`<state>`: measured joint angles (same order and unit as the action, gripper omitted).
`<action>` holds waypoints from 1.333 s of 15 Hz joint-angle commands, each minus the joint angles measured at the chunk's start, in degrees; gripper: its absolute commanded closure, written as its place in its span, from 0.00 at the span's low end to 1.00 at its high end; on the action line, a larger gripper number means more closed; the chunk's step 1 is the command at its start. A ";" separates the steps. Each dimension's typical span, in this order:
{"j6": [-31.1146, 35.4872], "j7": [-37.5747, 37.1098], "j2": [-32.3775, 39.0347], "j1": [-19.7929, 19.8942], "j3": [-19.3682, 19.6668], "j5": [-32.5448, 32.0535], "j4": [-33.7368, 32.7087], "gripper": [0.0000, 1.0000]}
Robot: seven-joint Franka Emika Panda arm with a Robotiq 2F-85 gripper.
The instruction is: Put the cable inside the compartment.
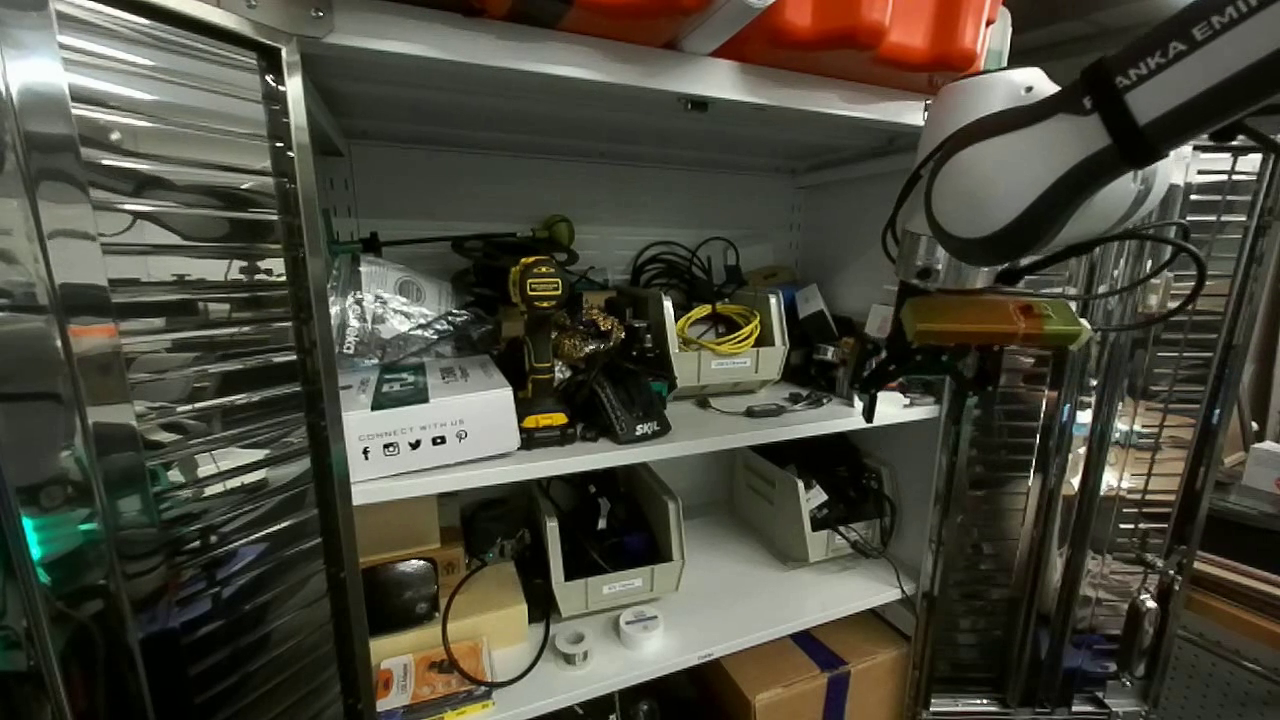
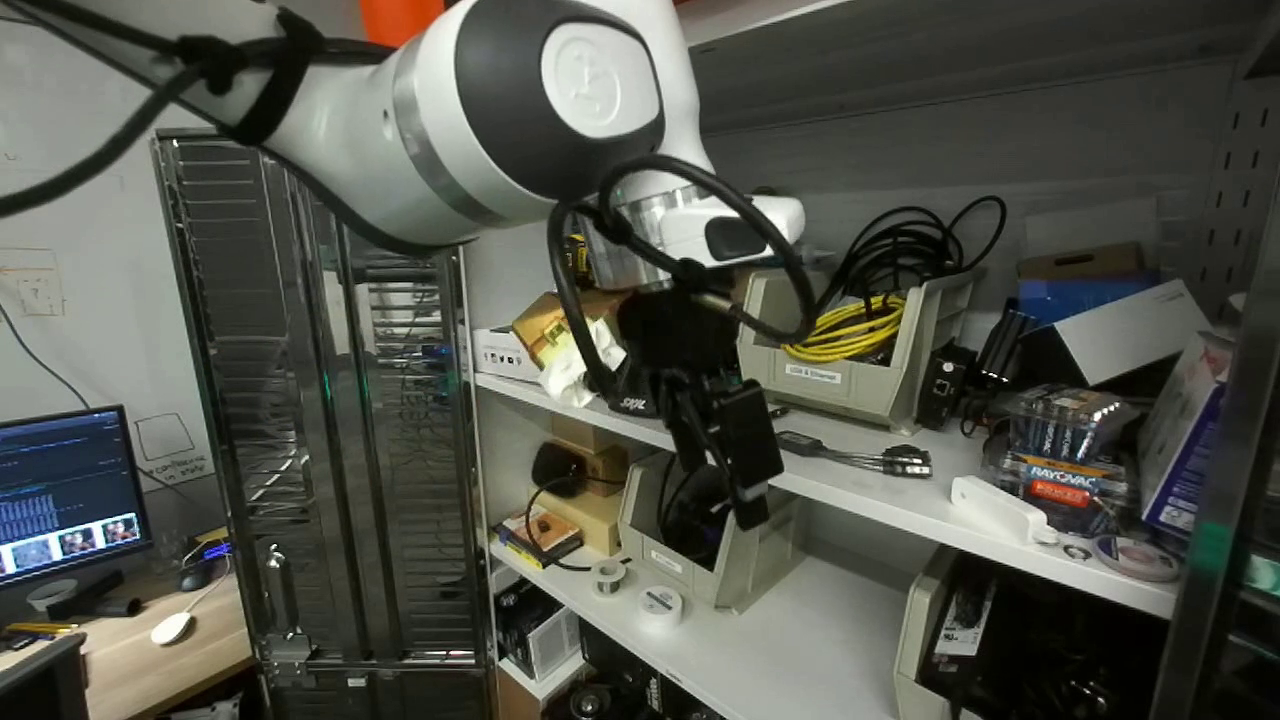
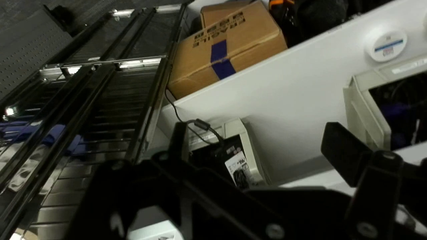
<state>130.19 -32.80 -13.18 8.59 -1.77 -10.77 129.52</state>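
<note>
A cream open-topped bin (image 1: 725, 372) on the upper shelf holds a yellow coil, with black cables looping out; an exterior view shows it too (image 2: 830, 385). A loose dark cable (image 1: 770, 408) lies on the shelf in front of it (image 2: 860, 455). Another cream bin (image 1: 772, 510) on the lower shelf has a thin black cable (image 3: 202, 124) hanging over its front. I cannot tell which bin or cable is meant. My gripper (image 3: 257, 135) is open and empty, pointing down by the upper shelf's edge (image 1: 912, 395), apart from both cables. The lower bin (image 3: 247, 146) shows beyond the fingers.
A third cream bin (image 1: 615, 595) and two white spools stand on the lower shelf. A white printed carton (image 1: 430, 425) and a drill (image 1: 540, 350) stand on the upper shelf. A battery pack (image 2: 1065, 480) lies near its edge. A metal door (image 3: 110, 110) flanks the cabinet.
</note>
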 commanded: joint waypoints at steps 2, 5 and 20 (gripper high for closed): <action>5.99 -8.08 5.90 0.54 0.34 -0.68 -5.51 0.00; 10.15 -12.43 11.01 -0.03 0.97 -0.63 -8.76 0.00; 9.42 -23.73 29.09 -6.82 6.09 1.92 -30.64 0.00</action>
<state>142.03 -55.48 12.18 3.54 2.92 -10.58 104.92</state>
